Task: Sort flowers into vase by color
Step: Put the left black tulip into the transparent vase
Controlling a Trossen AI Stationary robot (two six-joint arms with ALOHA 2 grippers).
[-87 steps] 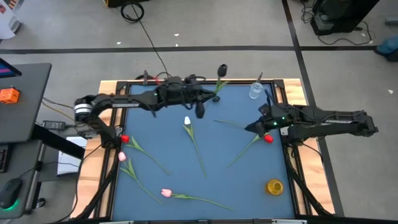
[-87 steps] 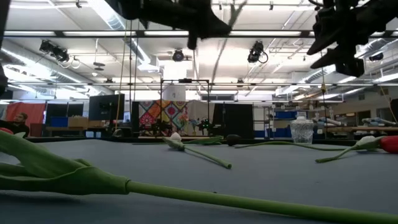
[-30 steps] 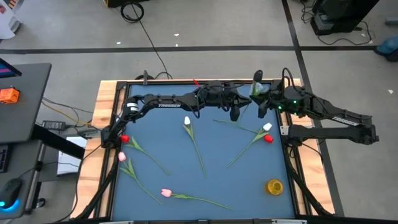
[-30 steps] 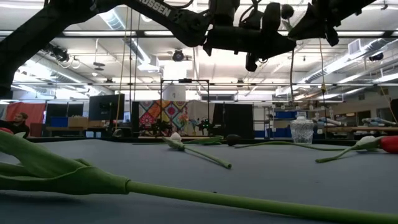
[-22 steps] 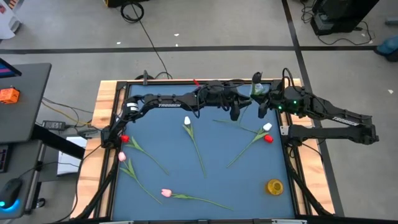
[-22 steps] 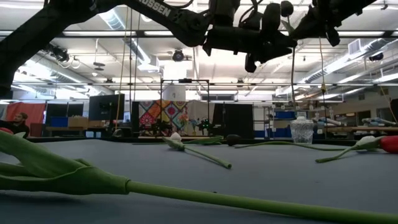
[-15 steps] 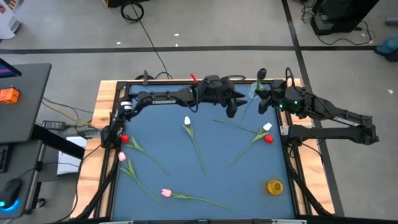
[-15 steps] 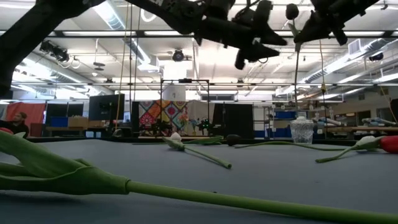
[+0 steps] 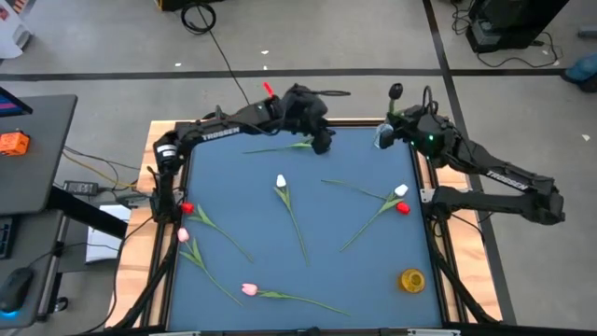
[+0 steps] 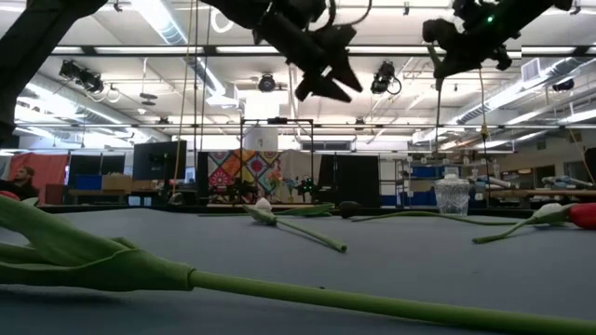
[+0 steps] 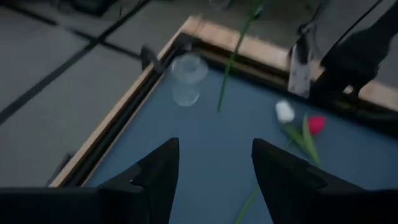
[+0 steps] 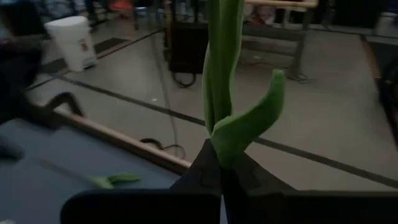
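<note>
Over the far right corner, right claw (image 9: 403, 124) is clamped on the black tulip's (image 9: 395, 91) stem, head up, just beside the glass vase (image 9: 382, 136). Left claw (image 9: 323, 143) hangs half open, empty. Other flowers (image 9: 291, 213) lie on the tabletop (image 9: 326, 261). Stems look light and floppy; grip high on the stem

Floor: grey concrete (image 9: 93, 56), marked with dark tape lines (image 9: 308, 71); a coiled black cable (image 9: 198, 16) lies on it. The blue-topped table (image 9: 326, 271) has a light wooden frame (image 9: 159, 131). A dark grey side desk (image 9: 33, 149) stands beside it. Ceiling: long fluorescent strip lights (image 10: 177, 28). A multicoloured patterned panel (image 10: 244, 169) stands at the far wall.
</note>
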